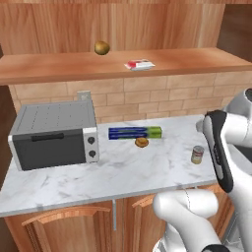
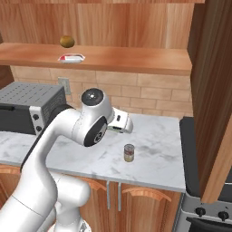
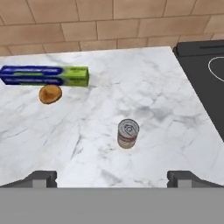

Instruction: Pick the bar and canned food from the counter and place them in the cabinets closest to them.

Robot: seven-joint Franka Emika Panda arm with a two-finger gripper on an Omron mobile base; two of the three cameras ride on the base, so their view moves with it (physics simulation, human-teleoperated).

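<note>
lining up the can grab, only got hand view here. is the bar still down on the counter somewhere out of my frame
Observer: No, the bar already lies on the cabinet shelf, above the counter.
Operator: anything else up on that shelf
Observer: Yes, a brown-yellow ball sits to the bar's left in the left base view.
Operator: whats left of the blue box, cant see past it
Observer: A grey toaster oven stands on the counter, left of the long blue-and-green box.
</note>
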